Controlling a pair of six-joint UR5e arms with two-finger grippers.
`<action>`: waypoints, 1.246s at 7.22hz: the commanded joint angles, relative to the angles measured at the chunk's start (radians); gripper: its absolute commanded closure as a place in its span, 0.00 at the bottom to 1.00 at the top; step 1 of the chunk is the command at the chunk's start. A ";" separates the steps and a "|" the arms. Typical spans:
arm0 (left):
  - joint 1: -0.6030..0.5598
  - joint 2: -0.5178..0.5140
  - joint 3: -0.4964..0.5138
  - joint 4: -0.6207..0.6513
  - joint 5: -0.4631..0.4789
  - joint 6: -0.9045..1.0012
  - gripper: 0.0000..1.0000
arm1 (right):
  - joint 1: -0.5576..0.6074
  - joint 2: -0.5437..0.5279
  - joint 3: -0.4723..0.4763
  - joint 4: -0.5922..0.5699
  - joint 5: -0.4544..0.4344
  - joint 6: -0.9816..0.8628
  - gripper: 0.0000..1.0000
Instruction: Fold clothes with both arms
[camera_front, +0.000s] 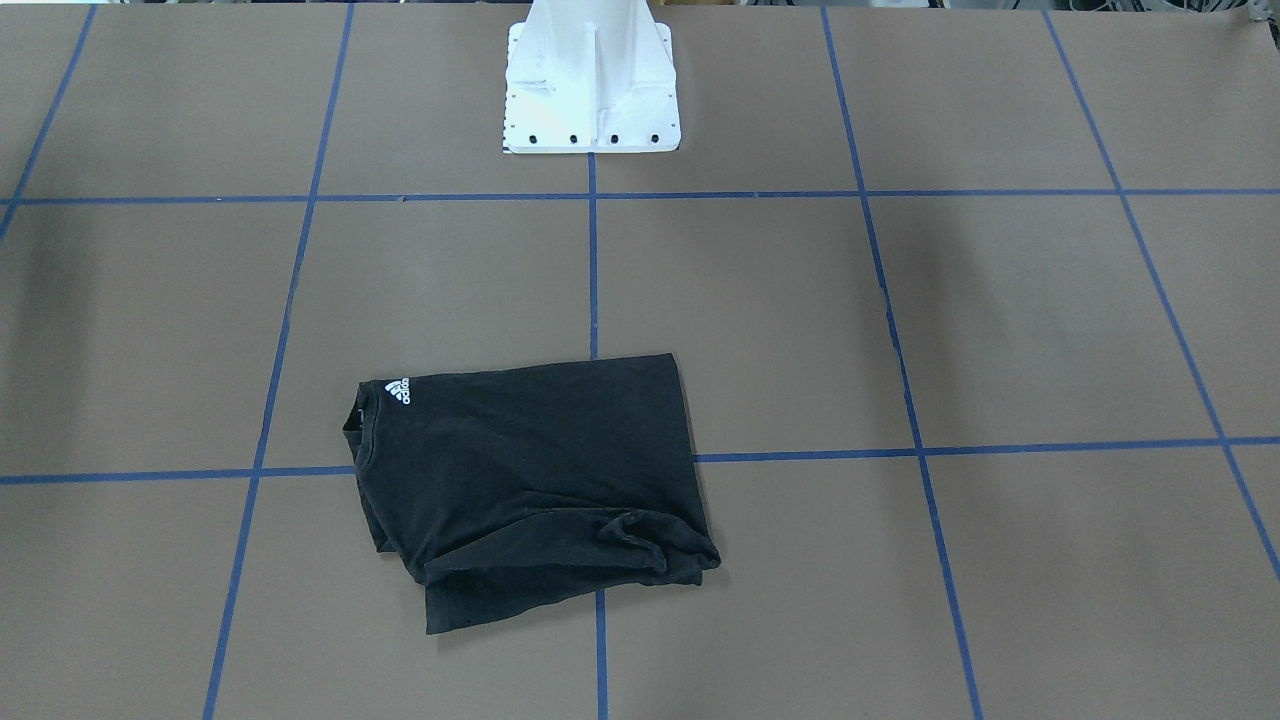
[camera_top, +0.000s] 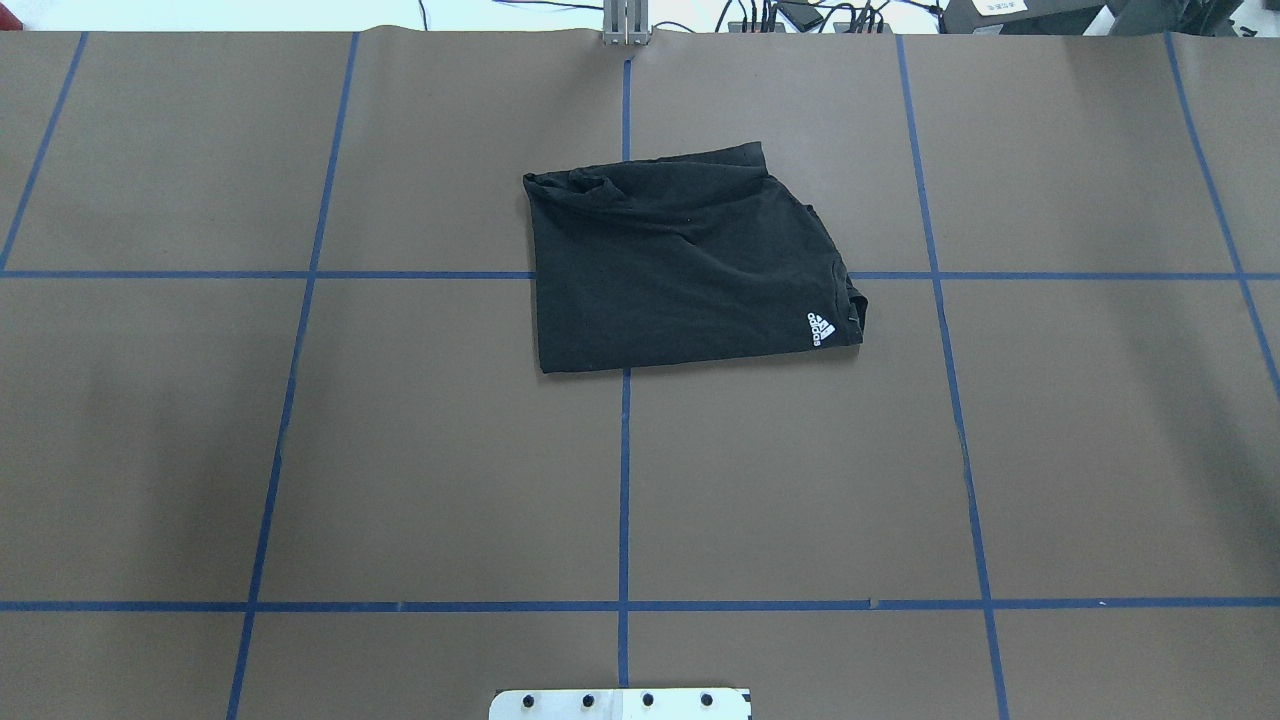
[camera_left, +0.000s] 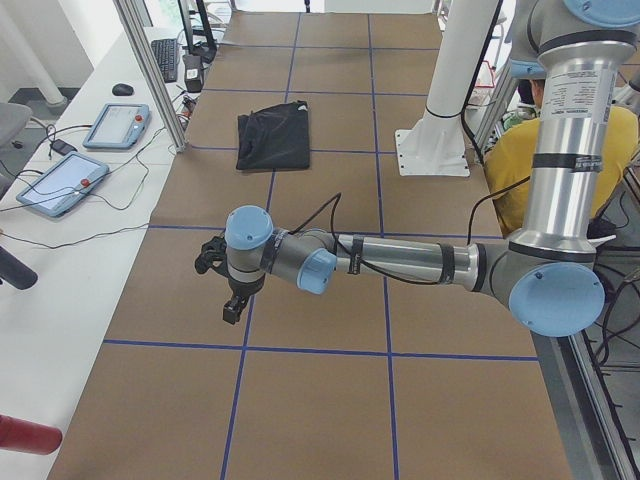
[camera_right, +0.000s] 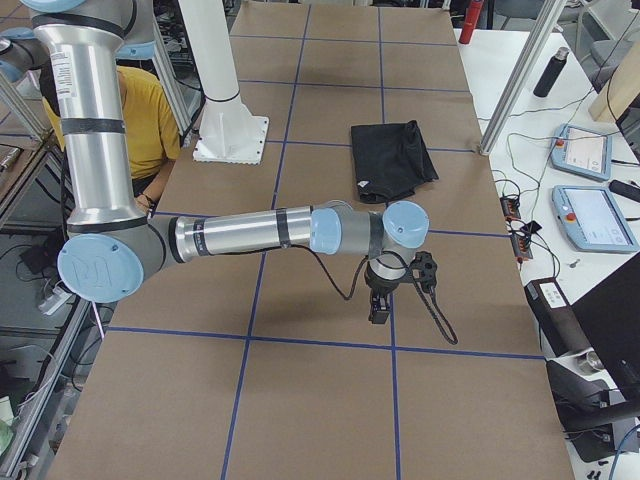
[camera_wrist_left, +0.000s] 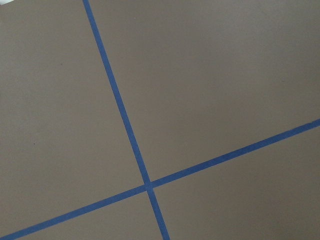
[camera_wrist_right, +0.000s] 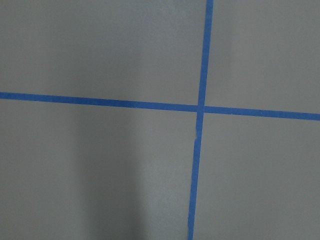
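Black T-shirt (camera_front: 530, 480) lies folded into a rough rectangle on the brown worktop (camera_front: 1000, 320), across a crossing of the blue tape lines (camera_front: 592, 260), some way out from the white pedestal (camera_front: 590, 90). Its small white logo (camera_front: 399, 391) faces up at the collar corner. The left hand (camera_left: 232, 312) and the right hand (camera_right: 380, 312) hang pointing down over opposite ends of the worktop, well apart from the shirt. Whether their fingers are apart or together cannot be told.
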 joint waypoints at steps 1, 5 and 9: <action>0.001 -0.004 -0.001 0.007 -0.001 -0.003 0.01 | -0.006 -0.003 0.028 0.002 -0.009 0.002 0.00; 0.001 -0.011 -0.017 -0.001 -0.005 0.001 0.01 | -0.005 -0.009 0.030 0.002 0.011 0.013 0.00; 0.001 -0.010 -0.021 -0.004 -0.004 0.001 0.01 | -0.006 -0.018 0.025 0.002 0.022 0.013 0.00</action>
